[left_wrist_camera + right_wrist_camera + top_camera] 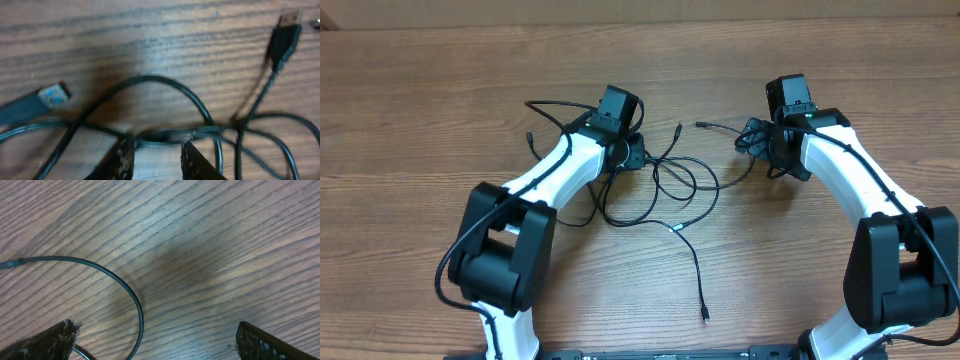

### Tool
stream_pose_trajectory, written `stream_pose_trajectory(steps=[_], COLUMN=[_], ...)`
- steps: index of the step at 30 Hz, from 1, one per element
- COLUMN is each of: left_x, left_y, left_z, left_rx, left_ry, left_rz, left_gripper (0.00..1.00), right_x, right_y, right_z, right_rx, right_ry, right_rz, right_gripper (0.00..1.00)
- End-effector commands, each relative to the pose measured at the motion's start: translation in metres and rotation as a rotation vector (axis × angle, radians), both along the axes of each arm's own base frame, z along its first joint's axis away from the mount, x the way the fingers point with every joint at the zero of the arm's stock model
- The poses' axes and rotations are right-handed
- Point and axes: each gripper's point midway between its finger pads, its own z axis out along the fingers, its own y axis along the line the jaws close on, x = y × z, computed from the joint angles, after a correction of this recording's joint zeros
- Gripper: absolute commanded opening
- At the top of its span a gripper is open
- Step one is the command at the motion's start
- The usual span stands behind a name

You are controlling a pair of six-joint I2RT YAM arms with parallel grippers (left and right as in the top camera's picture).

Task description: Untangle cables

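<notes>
Closest to the lens, the left tool had its fingertips drawn to a narrow gap with bare wood showing between them. One black strand lay across the tips from one to the other, and I could see nothing pinched. Just beyond, the cables arched and crossed one another on the wooden surface. A USB plug lay off to one side and a flat plug with a bluish tip to the other.

From above, most of the knot sat in the middle between the two arms, right up against the left one's end. One long tail trailed toward the arms' bases and ended in a small plug. The right tool was spread wide and empty, low over the wood, with a single cord curving past one of its fingers. The arm's own cable looped by that wrist.

The cords looked light, limp and a little springy to me. A pull would likely drag the whole knot along, and so thin a round strand could roll out from between the pads. My guess was that the plug bodies, or the cord right behind them, offered the firmest hold. The other arm could pin the crossing so an end could be drawn through.
</notes>
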Motion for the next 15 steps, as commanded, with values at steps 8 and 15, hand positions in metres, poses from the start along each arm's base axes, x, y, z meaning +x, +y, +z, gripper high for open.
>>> stream_pose_trajectory(steps=[8, 15], left_x=[0.004, 0.004], left_y=[0.032, 0.038], left_z=[-0.015, -0.024], left_rx=[0.085, 0.066], left_ry=[0.017, 0.014], left_rz=[0.255, 0.380], left_gripper=[0.33, 0.33], right_x=[0.001, 0.001], right_y=[0.001, 0.001], right_z=[0.000, 0.000], right_rx=[0.004, 0.004], right_ry=[-0.003, -0.003], right_rz=[-0.001, -0.001], right_gripper=[1.00, 1.00])
